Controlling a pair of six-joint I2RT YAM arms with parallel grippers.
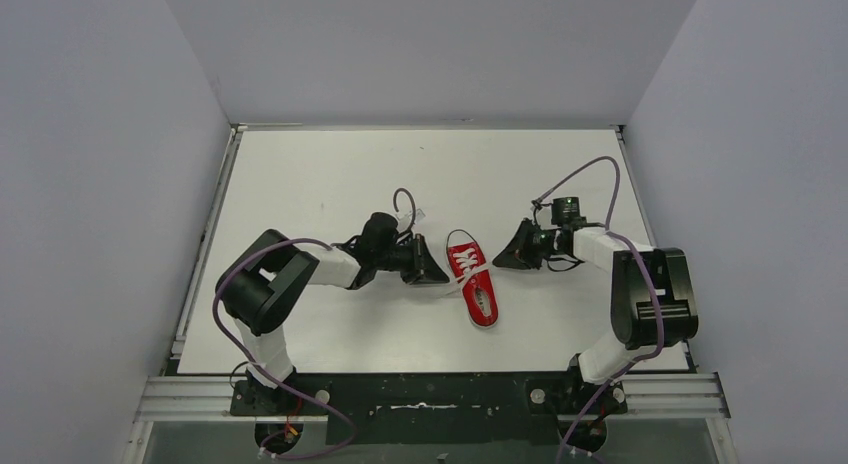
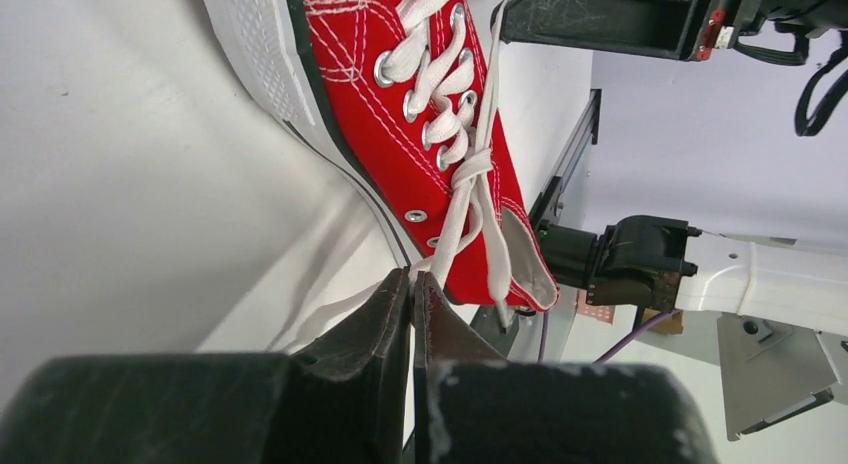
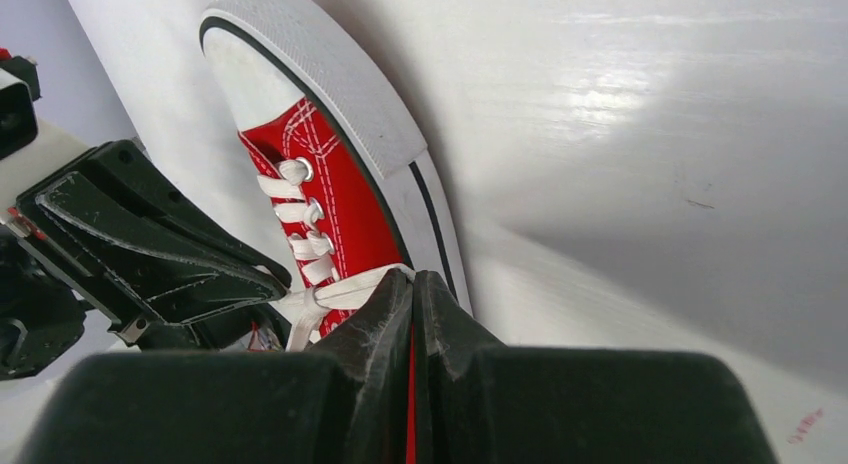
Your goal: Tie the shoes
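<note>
One red shoe (image 1: 473, 281) with a white sole lies mid-table, toe pointing away from the arm bases. My left gripper (image 1: 445, 277) sits at its left side. In the left wrist view that gripper (image 2: 412, 276) is shut on a white lace (image 2: 455, 219) that runs up to a crossing over the tongue of the shoe (image 2: 400, 114). My right gripper (image 1: 497, 262) is at the shoe's right side. The right wrist view shows it (image 3: 413, 276) shut on the other lace strand (image 3: 340, 292), pulled taut across the shoe (image 3: 345, 189). A loose lace end (image 2: 497, 254) hangs by the heel.
The shoe rests on a white table (image 1: 330, 174) enclosed by grey walls on the left, back and right. The black mounting rail (image 1: 430, 394) with both arm bases lies along the near edge. Purple cables (image 1: 590, 174) loop off each arm.
</note>
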